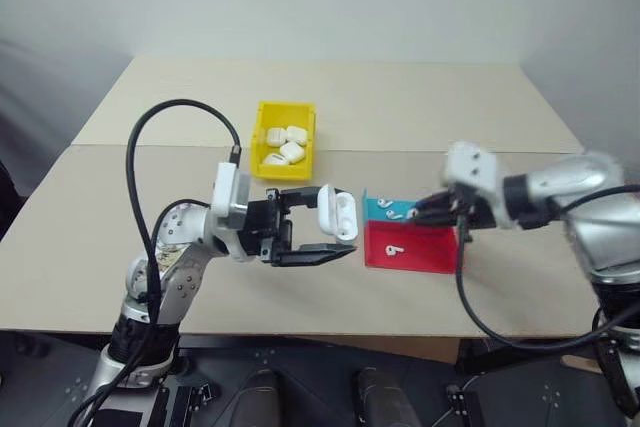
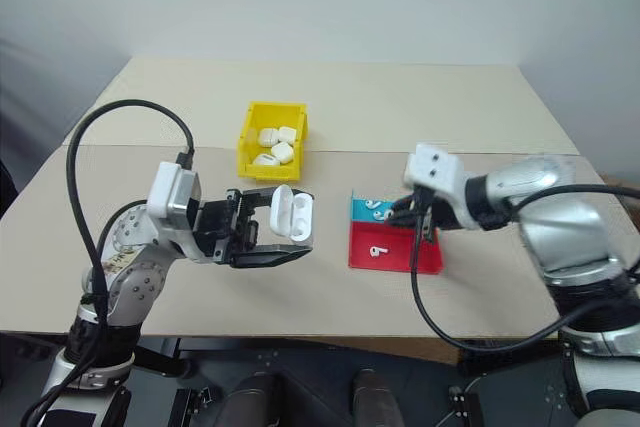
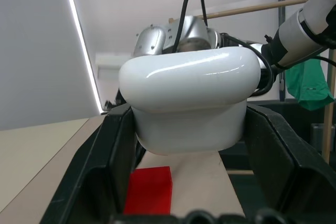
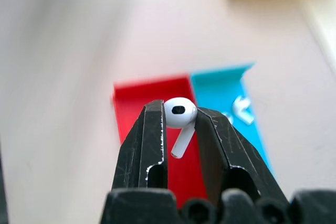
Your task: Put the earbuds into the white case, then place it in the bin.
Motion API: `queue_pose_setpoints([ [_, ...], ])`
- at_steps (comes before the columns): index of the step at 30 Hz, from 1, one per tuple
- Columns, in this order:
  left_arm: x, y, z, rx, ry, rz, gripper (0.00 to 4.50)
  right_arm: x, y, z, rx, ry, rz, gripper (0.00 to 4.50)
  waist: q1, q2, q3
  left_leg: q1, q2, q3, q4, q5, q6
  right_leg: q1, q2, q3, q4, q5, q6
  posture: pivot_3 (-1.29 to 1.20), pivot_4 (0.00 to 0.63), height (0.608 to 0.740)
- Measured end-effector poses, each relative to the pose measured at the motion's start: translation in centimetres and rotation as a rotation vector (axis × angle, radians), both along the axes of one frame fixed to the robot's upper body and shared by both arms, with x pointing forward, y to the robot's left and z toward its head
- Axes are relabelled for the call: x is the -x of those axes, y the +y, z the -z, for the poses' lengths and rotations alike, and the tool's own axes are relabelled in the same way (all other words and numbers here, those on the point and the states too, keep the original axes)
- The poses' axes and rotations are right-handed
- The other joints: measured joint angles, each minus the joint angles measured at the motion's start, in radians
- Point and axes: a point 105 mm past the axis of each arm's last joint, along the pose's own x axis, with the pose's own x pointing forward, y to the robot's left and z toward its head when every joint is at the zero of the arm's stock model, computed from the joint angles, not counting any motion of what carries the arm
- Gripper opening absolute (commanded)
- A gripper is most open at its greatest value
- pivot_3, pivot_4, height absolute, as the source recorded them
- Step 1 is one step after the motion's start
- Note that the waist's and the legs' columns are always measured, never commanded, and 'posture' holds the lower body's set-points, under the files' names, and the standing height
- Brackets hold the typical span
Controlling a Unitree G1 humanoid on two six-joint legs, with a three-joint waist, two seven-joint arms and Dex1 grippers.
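The left gripper [image 1: 322, 225] is clamping the small glossy white rounded case [image 1: 338, 213], lid hinged open, above the table centre. The right gripper [image 4: 180, 125] is pinching one tiny white stemmed earbud [image 4: 179, 119] by its head, stem hanging free, over the flat red-and-blue tray [image 1: 420, 250], at three o'clock from the case.

To seat it well, the right arm should be aligning the stem with an open socket and lowering slowly, releasing only once seated, while the left is keeping the case steady.

Count: three earbuds are lying on the tray, one is gripped. The small yellow plastic bin [image 1: 267, 112], at eleven o'clock from the case, is holding about four white cases.
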Motion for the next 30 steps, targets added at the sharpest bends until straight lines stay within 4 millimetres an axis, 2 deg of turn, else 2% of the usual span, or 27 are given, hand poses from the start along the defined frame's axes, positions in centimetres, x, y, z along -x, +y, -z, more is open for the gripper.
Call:
queue_pose_setpoints([
  [3,-0.3,-0.5,-0.2,0.0,0.015,0.02,2.82,1.1,0.4,-3.7,-0.323,-0.075,0.02,0.67,0.001,0.0,0.0,0.0,0.0,-0.001,0.0,0.0,0.0,0.0,0.0,0.0,0.0,0.002,0.003,0.0,0.15,0.74],
  [5,-0.7,-0.7,-0.5,-0.011,0.023,0.024,2.82,2.3,0.3,-5.9,-0.471,-0.135,0.024,0.67,0.002,0.0,0.0,-0.001,0.0,-0.001,0.0,0.0,0.0,0.0,0.0,0.0,0.0,0.002,0.003,0.0,0.15,0.74],
  [8,-1.1,-0.9,-0.7,-0.021,0.037,0.034,2.82,4.0,1.3,-7.2,-0.626,-0.141,-0.025,0.67,0.0,0.0,0.0,-0.001,0.0,-0.001,-0.001,0.0,0.0,0.0,0.0,0.0,0.0,0.002,0.003,0.0,0.15,0.74],
  [12,-1.2,-1.8,-0.9,-0.021,0.038,0.077,2.82,5.7,3.6,-6.8,-0.678,-0.115,-0.09,0.67,-0.001,0.001,0.0,-0.001,0.0,-0.001,-0.001,0.0,0.0,0.0,0.0,0.0,0.0,0.002,0.003,0.0,0.15,0.74],
  [16,-1.2,-2.5,-1.2,-0.018,0.028,0.103,2.82,6.3,5.5,-4.6,-0.646,-0.035,-0.093,0.67,-0.004,0.001,0.0,-0.001,0.0,-0.001,-0.001,0.0,0.0,0.0,0.0,0.0,-0.001,0.001,0.002,0.0,0.15,0.74],
  [30,-1.2,-2.4,-0.7,-0.052,0.032,0.12,2.82,6.5,5.8,-3.2,-0.548,-0.061,-0.087,0.67,-0.003,0.0,0.0,-0.001,0.0,-0.001,-0.001,0.0,0.0,0.0,0.0,0.0,-0.001,-0.001,-0.002,0.0,0.15,0.74],
])
